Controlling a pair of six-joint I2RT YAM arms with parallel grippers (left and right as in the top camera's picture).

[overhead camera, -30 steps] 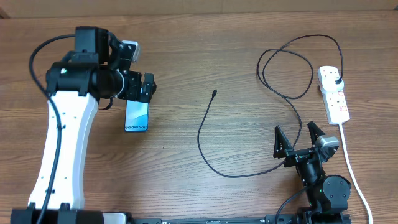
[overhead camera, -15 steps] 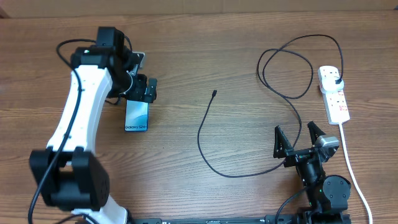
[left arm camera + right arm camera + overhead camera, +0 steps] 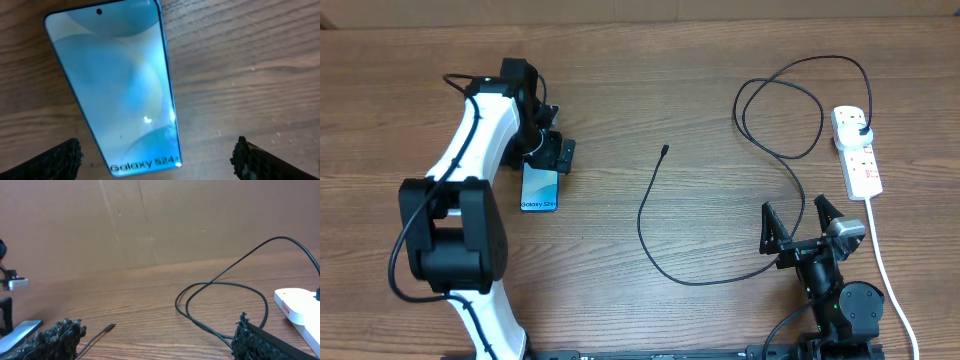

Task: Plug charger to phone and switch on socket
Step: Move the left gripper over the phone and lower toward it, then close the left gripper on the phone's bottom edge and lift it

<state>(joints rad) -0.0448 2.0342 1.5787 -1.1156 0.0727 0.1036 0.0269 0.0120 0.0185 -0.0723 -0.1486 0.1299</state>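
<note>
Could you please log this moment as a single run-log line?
left gripper: open, over phone, nothing held | right gripper: open, empty | charger: tip on table, apart from phone | socket: untouched

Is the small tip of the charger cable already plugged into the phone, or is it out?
Out. The charger tip lies on the table, well apart from the phone; no cable reaches the phone.

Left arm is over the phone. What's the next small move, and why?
Probably lower the left gripper and close on the phone: its open fingers flank the phone's upper half, holding nothing. The connector tip of the charger lies loose on the table, unplugged.
</note>
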